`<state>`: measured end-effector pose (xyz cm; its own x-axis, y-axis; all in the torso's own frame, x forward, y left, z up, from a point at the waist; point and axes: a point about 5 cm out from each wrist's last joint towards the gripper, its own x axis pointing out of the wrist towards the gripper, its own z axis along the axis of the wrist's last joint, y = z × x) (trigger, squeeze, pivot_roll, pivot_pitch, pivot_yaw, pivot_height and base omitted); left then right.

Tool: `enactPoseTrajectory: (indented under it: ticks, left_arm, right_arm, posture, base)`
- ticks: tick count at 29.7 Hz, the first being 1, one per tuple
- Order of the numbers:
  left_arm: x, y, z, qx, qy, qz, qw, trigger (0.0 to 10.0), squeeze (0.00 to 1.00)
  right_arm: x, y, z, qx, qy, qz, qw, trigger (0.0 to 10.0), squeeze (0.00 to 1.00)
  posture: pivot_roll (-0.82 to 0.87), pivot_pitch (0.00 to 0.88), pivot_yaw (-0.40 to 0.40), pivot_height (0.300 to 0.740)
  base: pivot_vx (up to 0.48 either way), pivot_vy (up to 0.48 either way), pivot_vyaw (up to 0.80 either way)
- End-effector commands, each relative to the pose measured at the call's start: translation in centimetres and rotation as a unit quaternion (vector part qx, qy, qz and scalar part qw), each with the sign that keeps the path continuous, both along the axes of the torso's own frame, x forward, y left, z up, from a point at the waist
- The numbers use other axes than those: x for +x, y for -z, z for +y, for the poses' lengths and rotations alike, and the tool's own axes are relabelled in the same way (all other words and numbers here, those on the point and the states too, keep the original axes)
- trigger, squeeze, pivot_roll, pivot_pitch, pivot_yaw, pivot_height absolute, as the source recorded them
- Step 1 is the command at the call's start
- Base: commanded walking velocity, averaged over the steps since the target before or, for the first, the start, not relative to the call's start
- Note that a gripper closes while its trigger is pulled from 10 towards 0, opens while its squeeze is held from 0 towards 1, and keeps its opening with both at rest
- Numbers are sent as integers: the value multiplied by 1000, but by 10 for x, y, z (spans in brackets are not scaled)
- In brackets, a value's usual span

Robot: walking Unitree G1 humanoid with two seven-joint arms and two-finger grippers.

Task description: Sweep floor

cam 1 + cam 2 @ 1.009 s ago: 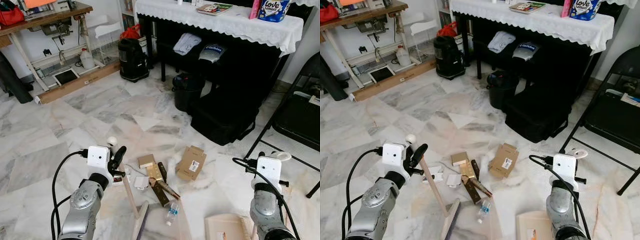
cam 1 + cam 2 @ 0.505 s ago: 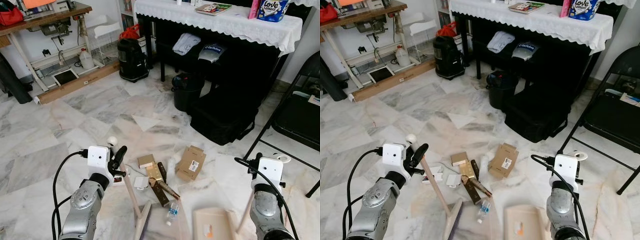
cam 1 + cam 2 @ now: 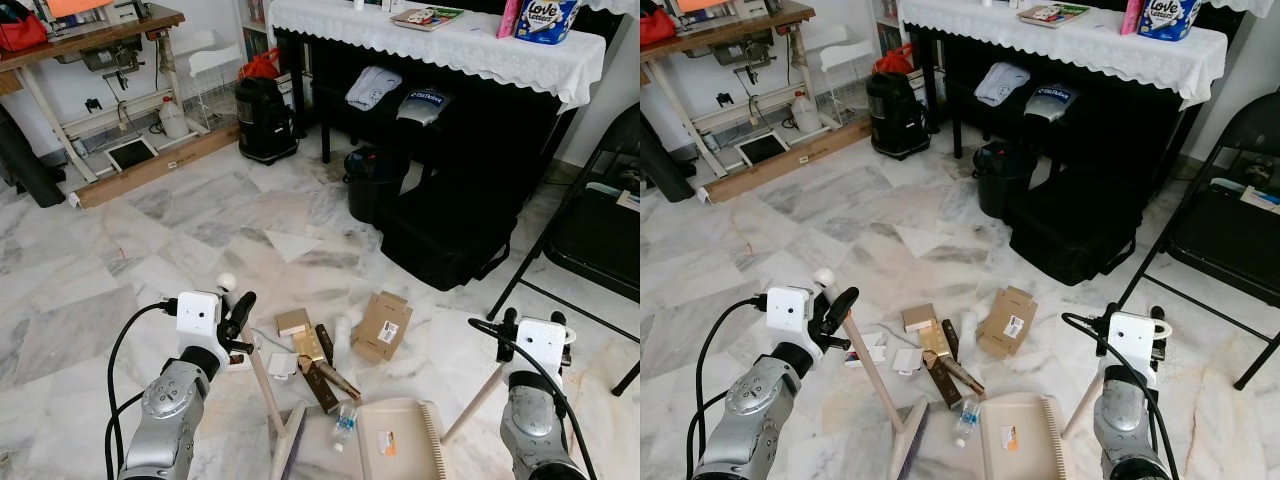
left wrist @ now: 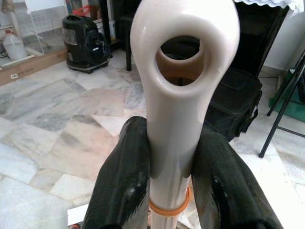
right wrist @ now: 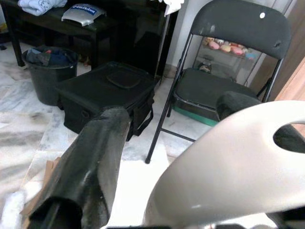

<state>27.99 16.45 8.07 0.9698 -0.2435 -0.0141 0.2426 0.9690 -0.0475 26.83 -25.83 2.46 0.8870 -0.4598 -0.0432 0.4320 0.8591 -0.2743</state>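
Broom: the left gripper (image 4: 167, 167) is clenched on the broom handle (image 3: 865, 375) just under its looped cream end; the stick slants down to the broom head (image 3: 908, 440), which rests on the marble floor (image 3: 150, 240) close in front of the robot.
Dustpan: the cream dustpan (image 3: 395, 440) lies flat on the floor just right of the broom head, comb-toothed edge on its far right side; its long handle (image 3: 475, 400) rises toward the right gripper (image 3: 535, 335), which stands open at the top end, one black finger (image 5: 90, 162) showing beside the pale grip.
Litter: a cardboard box (image 3: 382, 325), a smaller box (image 3: 293, 321), flat dark and gold packets (image 3: 322, 375) and a small plastic bottle (image 3: 344, 424) lie between broom head and dustpan or just beyond them.
Handling, broom: looks light and stiff; the smooth plastic end is probably slippery, so a hold this high gives reach but little leverage, and the head may twist if pushed hard.
Handling, dustpan: thin plastic, likely light and liable to skate on polished marble; it needs pressing down through the handle.
Handling, litter: boxes should slide easily; the bottle will likely roll away from the bristles, so short, slow strokes toward the pan suit it.
Surroundings: a black bag (image 3: 450, 240), a dark bin (image 3: 372, 180) and a folding chair (image 3: 590, 230) stand beyond, well apart from the litter.
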Motion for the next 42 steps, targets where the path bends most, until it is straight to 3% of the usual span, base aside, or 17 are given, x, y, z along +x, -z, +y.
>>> enactPoseTrajectory:
  ticks: [1, 10, 11, 12, 28, 42]
  left_arm:
    - [1, -5, 2, 3, 1, -12, 1000, 10000, 0]
    - [2, -4, -2, -2, 2, -12, 1000, 10000, 0]
    - [2, -4, -2, -3, 2, -12, 1000, 10000, 0]
    - [3, -4, -3, -3, 2, -12, 1000, 10000, 0]
    - [3, -2, -4, -6, 1, -9, 1000, 10000, 0]
    - [3, 0, -6, -9, 3, -8, 1000, 10000, 0]
  right_arm:
    - [0, 1, 2, 18, -6, 1, 1000, 10000, 0]
    - [1, -6, -7, 21, -15, -22, 999, 10000, 0]
    - [2, -8, -8, 20, -15, -26, 999, 10000, 945]
    - [2, -10, -10, 22, -15, -32, 999, 10000, 1000]
    - [0, -7, -13, 55, -21, -29, 998, 10000, 1000]
    - [-10, 7, -16, 92, -48, 14, 995, 10000, 1000]
  posture:
    - [146, 0, 52, 740]
    - [122, 0, 48, 740]
    - [120, 0, 47, 740]
    - [117, 0, 47, 740]
    - [106, 0, 43, 740]
    - [92, 0, 37, 740]
  base:
    - [0, 0, 0]
    - [0, 0, 0]
    - [0, 0, 0]
    - [0, 0, 0]
    - [0, 0, 0]
    - [0, 0, 0]
